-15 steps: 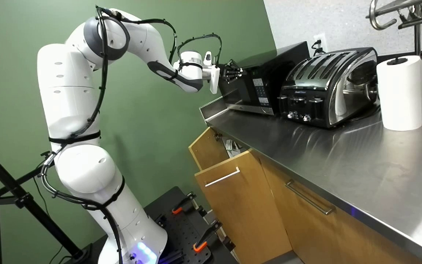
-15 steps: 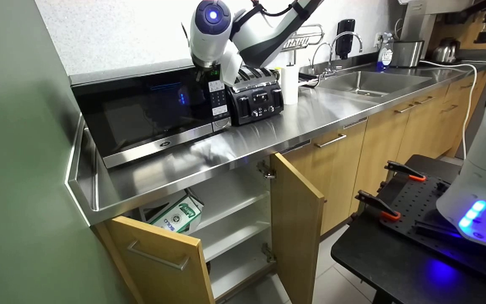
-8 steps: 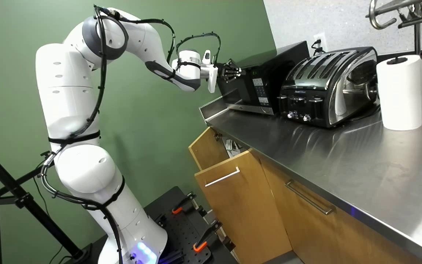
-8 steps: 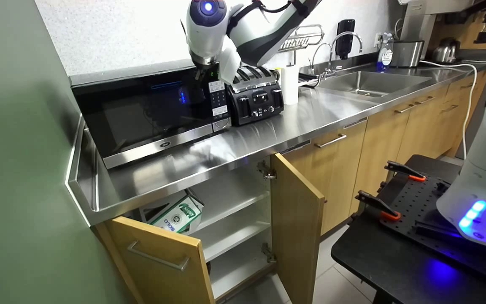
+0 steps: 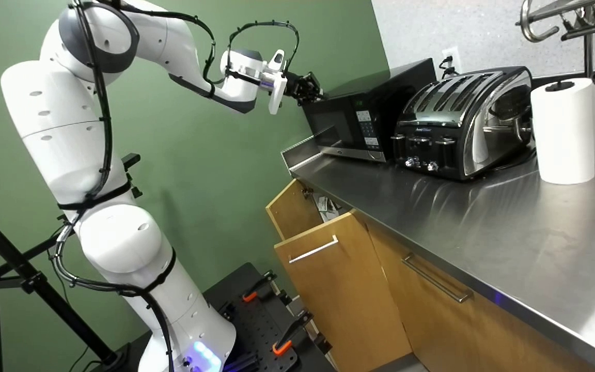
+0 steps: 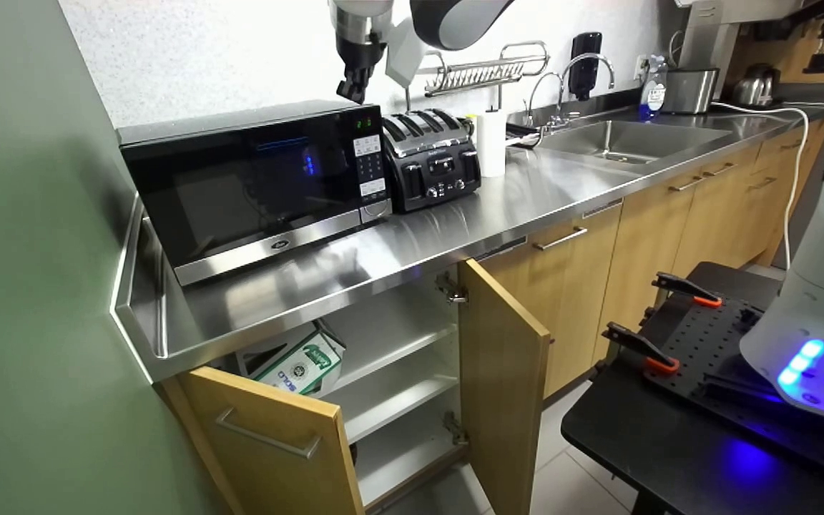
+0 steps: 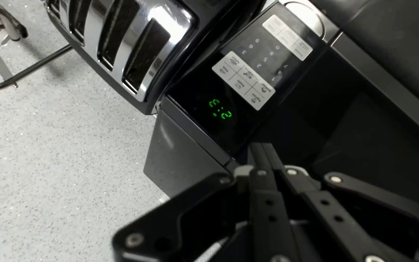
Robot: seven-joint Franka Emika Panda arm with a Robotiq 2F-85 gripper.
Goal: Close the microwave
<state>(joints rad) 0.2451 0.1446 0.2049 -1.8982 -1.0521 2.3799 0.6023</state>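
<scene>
Near: your claw (image 7: pixel 261 145) hangs, jaws meeting, nothing between. Just beyond: microwave (image 5: pixel 372 106) at left end of desk (image 6: pixel 455 229), door (image 6: pixel 240 189) looking flush. If you doubt it has latched, press squarely near its right edge; otherwise back straight off. Farther right: toaster (image 6: pixel 433 161), keep clear.

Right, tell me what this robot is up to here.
A white robot arm with a black two-fingered gripper is at a black, boxy microwave; the job is to close it. Its flat dark door sits flush with the black keypad panel, so it looks closed already. The gripper is shut with nothing in it, up near the microwave's top edge and apparently not touching it. A shiny chrome-and-black toaster stands beside the microwave.
</scene>
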